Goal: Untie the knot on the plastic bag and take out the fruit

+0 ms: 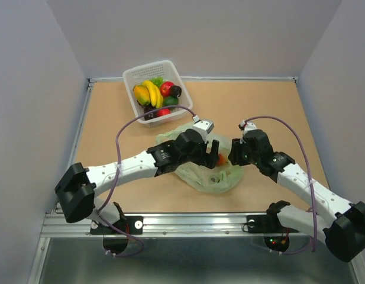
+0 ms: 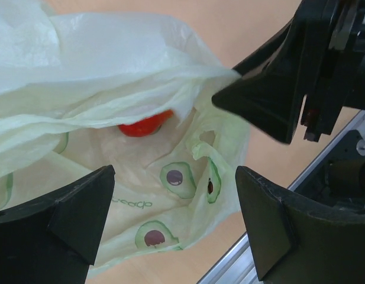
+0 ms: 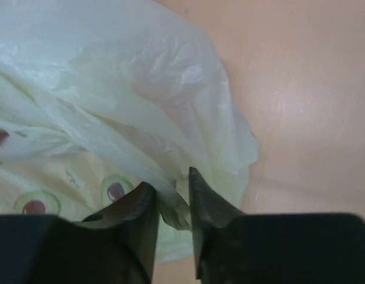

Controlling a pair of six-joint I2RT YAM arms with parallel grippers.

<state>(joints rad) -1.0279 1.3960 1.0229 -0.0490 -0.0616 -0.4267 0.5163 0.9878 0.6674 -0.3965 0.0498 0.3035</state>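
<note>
Right up close, the black left gripper (image 2: pixel 173 177) has its 2 fingers spread wide, holding nothing, poised at the mouth of the thin, crinkly, pale green plastic bag (image 2: pixel 111 65). Inside the bag, 1 glossy red toy fruit (image 2: pixel 145 124) peeks from under a fold. The black right gripper (image 3: pixel 170 186) sits at the bag's edge, closing on a twist of film. No knot that I can make out. The danger: a hard tug tears that film, or the fold sags and buries the fruit.

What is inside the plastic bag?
One red-orange fruit shows in the open mouth of the plastic bag. Folded plastic covers the rest, so other fruit cannot be seen.
</note>
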